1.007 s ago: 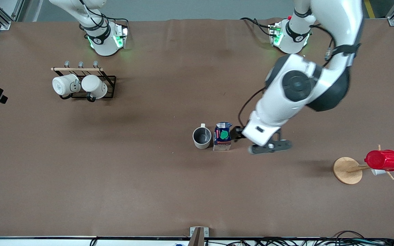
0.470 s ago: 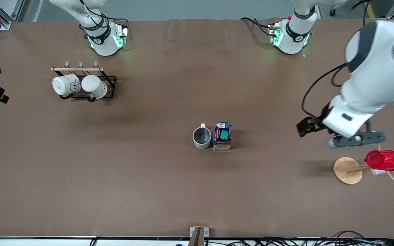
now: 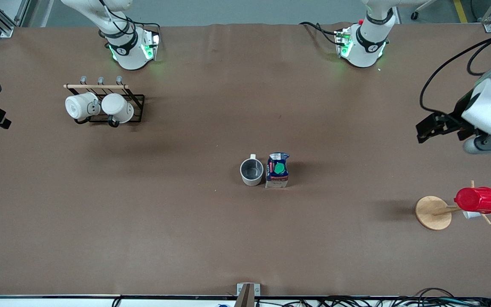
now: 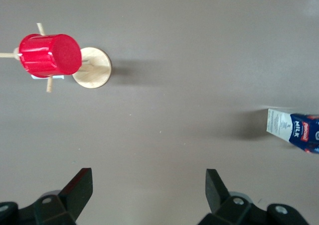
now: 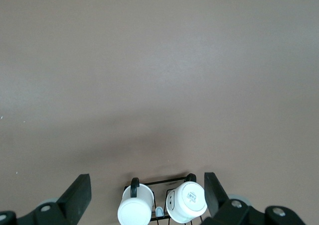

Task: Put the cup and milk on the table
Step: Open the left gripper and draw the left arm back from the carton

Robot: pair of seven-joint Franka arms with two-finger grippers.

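Fingers (image 4: 79,185) of left gripper (image 4: 148,190) spread wide, nothing between them. Up in the air over bare table (image 3: 186,221) at the left arm's end, with the wooden stand (image 3: 432,212) and red cup (image 3: 477,200) nearer the front camera. In front view, left gripper (image 3: 490,144) partly cut off at frame edge.

Fingers (image 5: 79,194) of right gripper (image 5: 147,195) also spread wide, holding nothing. Looking down on black rack (image 5: 162,205) with two white mugs (image 5: 135,211). Right arm waiting, gripper's fingers at left edge of front view.

Cup (image 3: 252,171) upright on table near the middle, grey inside showing, handle pointing toward the arm bases. Milk (image 3: 277,170) upright just beside it toward the left arm's end, green cap up; touching or a hair apart, cannot tell. Edge of milk (image 4: 294,131) visible in left wrist view, well apart from left gripper. Rack (image 3: 115,106) with mugs (image 3: 79,106) near the right arm's base.
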